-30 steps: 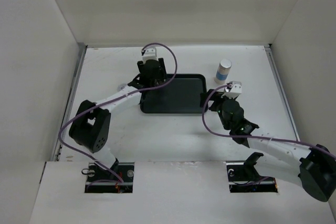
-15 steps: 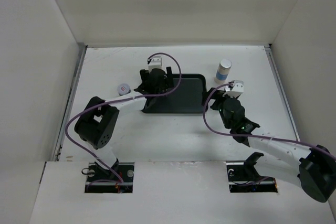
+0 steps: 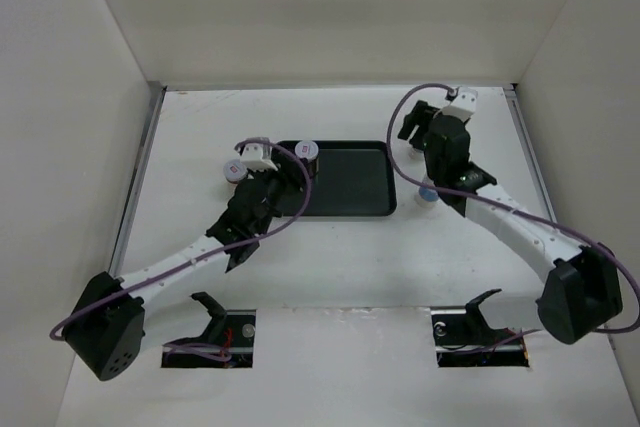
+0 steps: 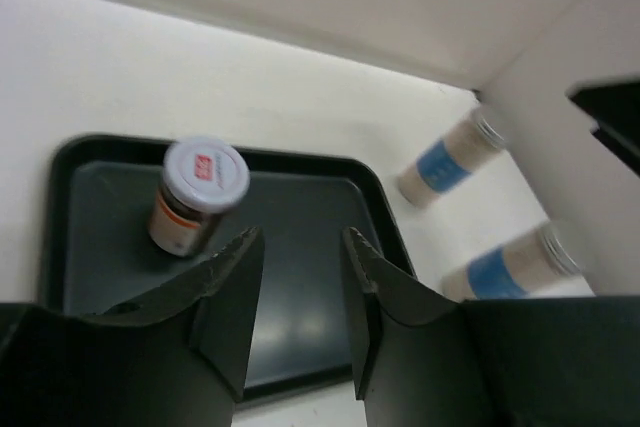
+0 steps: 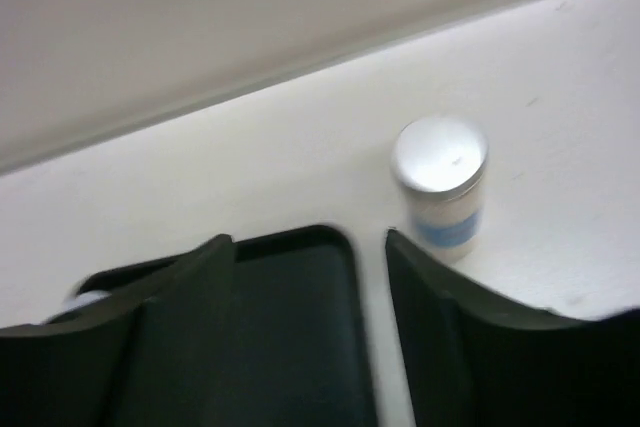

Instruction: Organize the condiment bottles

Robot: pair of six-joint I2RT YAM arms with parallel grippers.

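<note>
A brown bottle (image 3: 308,150) stands in the far left corner of the black tray (image 3: 350,187). In the left wrist view this bottle (image 4: 190,202) is just left of my open, empty left gripper (image 4: 300,239), which hovers over the tray's (image 4: 300,197) left part (image 3: 288,177). The second brown bottle (image 3: 233,169) stands on the table left of the tray. One whitish bottle (image 3: 427,190) stands by the tray's right edge. The other (image 5: 440,187) stands past the tray's far right corner, beyond my open right gripper (image 5: 308,240); from above the gripper (image 3: 418,132) hides it. Both show in the left wrist view (image 4: 440,162) (image 4: 510,267).
White walls close in the table at the back and on both sides. The right arm's pale link (image 4: 560,147) stands to the right of the whitish bottles. Purple cables (image 3: 400,112) loop above both wrists. The arm bases sit in two cut-outs (image 3: 210,332) at the near edge.
My left gripper has drawn back from the tray's far left corner, leaving the brown bottle standing there. My right arm has swung to the far right; a whitish bottle now shows where it was.
</note>
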